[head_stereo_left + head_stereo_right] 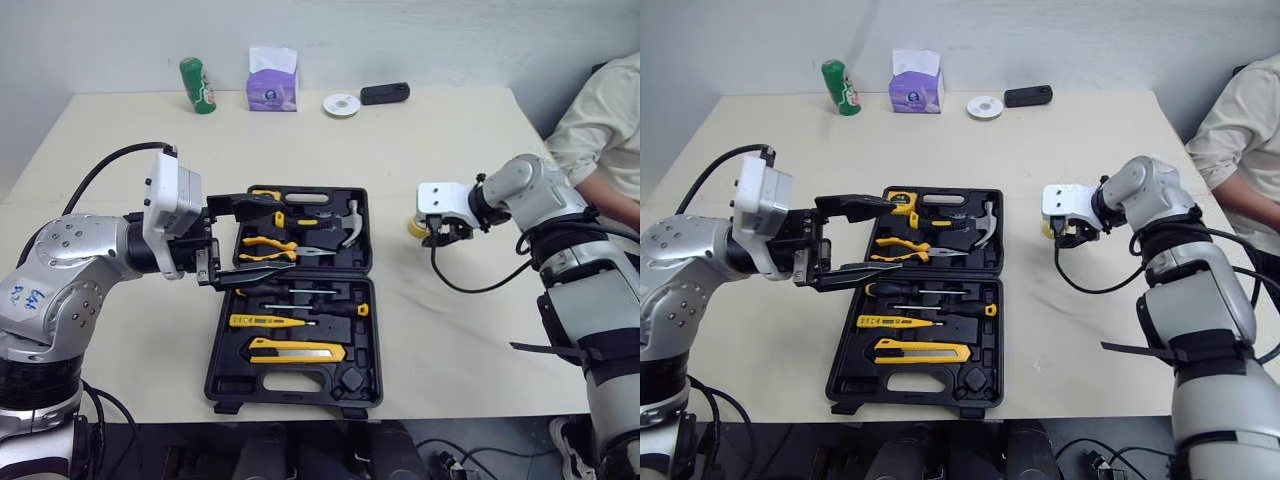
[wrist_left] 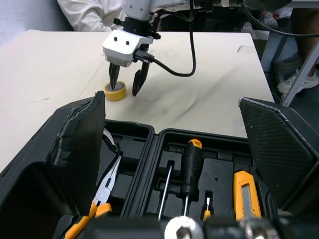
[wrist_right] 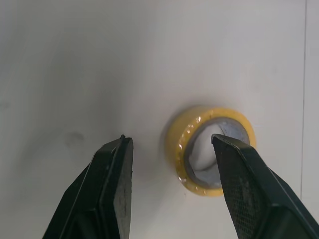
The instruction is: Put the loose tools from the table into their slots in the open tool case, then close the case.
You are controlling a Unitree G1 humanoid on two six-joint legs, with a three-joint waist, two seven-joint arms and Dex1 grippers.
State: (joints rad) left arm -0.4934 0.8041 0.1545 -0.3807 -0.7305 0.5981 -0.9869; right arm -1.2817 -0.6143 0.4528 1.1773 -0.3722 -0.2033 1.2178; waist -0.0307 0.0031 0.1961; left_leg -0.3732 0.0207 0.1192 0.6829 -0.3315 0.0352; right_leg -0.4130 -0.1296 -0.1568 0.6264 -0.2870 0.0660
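Case [image 1: 222, 385] lies open at the table's [image 1: 470, 330] 6 o'clock edge, both halves flat. Seated in it: knife [image 1: 297, 350] and screwdrivers [image 1: 300, 312] in the near half, pliers [image 1: 268, 246] and hammer [image 1: 350, 222] in the far half. Left gripper [image 1: 285, 235] hangs over the case's 9 o'clock side, jaws wide apart, holding nothing. Tape roll [image 3: 189, 122], yellow, lies flat on bare table at the case's 3 o'clock, apart from it. Right gripper [image 3: 171, 140] is down at the roll, jaws apart, one finger over the core, the other outside the wall; contact cannot be confirmed. Can [image 1: 198, 85], tissue pack [image 1: 272, 80] and disc [image 1: 341, 104] sit along the 12 o'clock edge. Person's sleeve [image 1: 600, 110] at 2 o'clock.
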